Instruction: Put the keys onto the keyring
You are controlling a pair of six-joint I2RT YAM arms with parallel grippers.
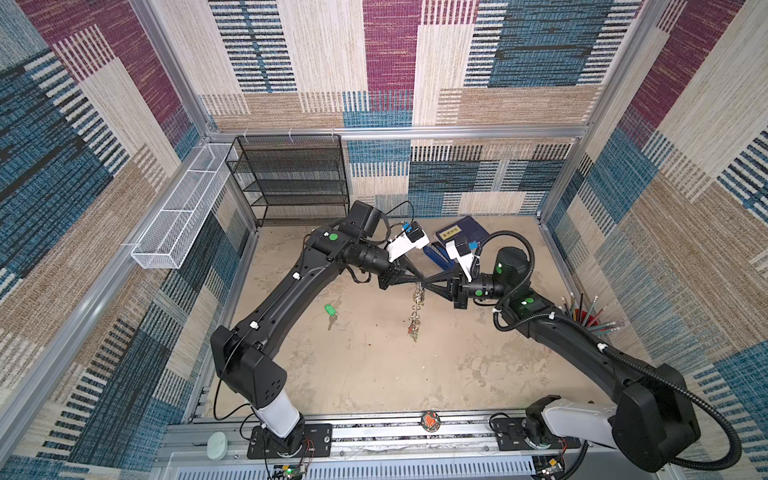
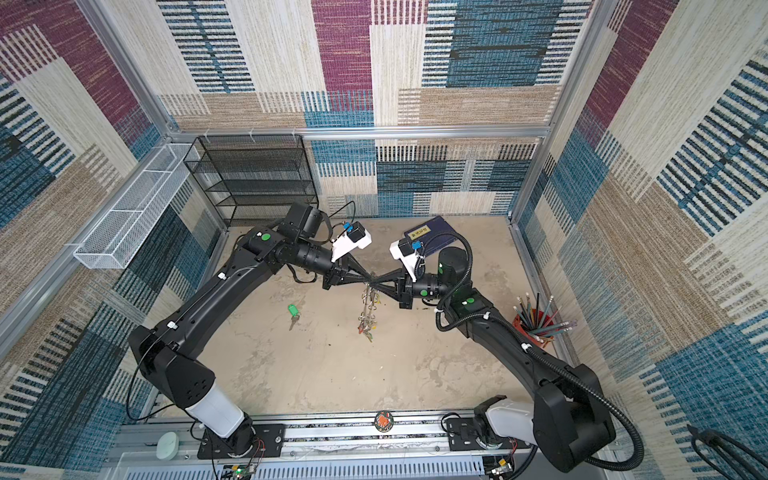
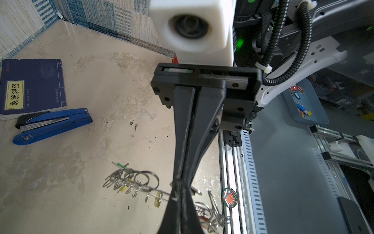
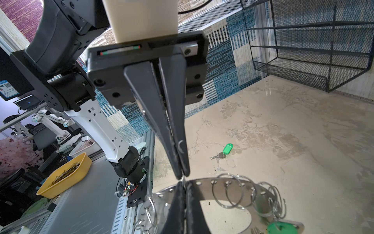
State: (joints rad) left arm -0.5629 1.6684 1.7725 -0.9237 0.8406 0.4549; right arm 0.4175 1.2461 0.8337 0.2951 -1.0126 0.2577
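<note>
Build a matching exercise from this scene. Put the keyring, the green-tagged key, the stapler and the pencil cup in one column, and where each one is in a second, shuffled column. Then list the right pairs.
Things
1. keyring
2. green-tagged key
3. stapler
4. pencil cup

Places
A. next to the dark blue notebook
B. at the right edge of the table in both top views
C. held up off the table, hanging edge-on
D. lying flat on the table, on its own

Pairs: 1-C, 2-D, 3-A, 4-B
</note>
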